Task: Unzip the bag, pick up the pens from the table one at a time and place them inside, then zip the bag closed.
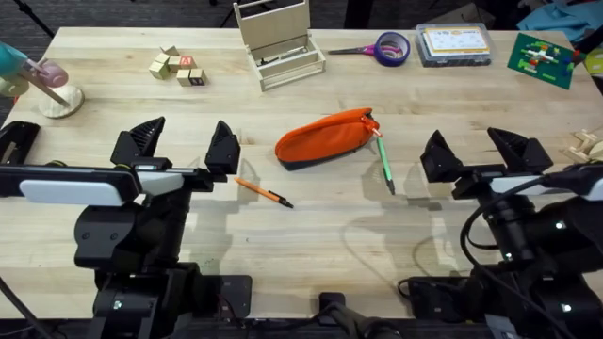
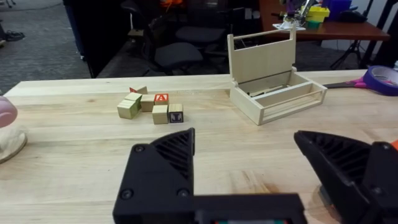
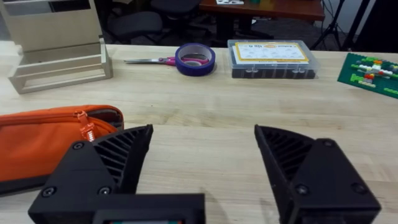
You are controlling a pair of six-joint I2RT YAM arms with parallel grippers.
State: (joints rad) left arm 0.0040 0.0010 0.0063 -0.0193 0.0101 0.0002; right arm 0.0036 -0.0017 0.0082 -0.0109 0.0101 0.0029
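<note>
The orange bag (image 1: 325,138) lies in the middle of the table (image 1: 311,221), its zipper pull at the right end; its right end also shows in the right wrist view (image 3: 43,140). A green pen (image 1: 385,163) lies just right of the bag, slanting toward the front. An orange pen (image 1: 263,192) with a black tip lies in front of the bag, to its left. My left gripper (image 1: 186,141) hovers open left of the bag. My right gripper (image 1: 478,151) hangs open to the right of the green pen. Both hold nothing.
A wooden caddy (image 1: 279,42) stands at the back centre, with purple scissors (image 1: 356,50) and a tape roll (image 1: 393,47) to its right. Beyond these lie a clear plastic box (image 1: 455,43) and a green board (image 1: 541,58). Wooden blocks (image 1: 176,67) sit back left.
</note>
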